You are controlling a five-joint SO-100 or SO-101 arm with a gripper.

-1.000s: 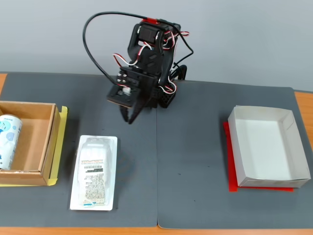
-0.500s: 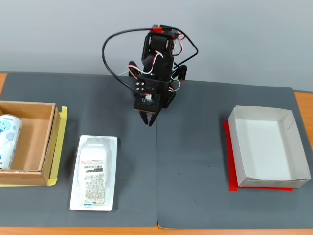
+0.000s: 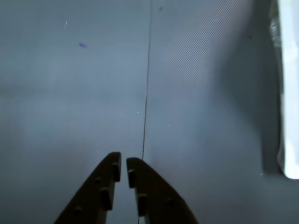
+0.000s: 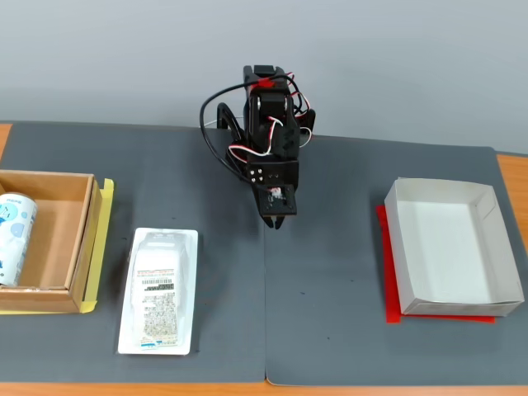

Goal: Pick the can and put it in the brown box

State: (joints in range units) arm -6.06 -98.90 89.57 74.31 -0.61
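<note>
White can inside brown box, jaws closed, empty

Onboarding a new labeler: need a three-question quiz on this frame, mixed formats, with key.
1. True or false: the can lies inside the brown box.
2. The gripper holds: A) the can B) the package C) nothing.
3. Fill in: the white box rests on a ___ sheet.

Key: 1 true; 2 C, its jaws are nearly closed over bare mat in the wrist view; 3 red.
</note>
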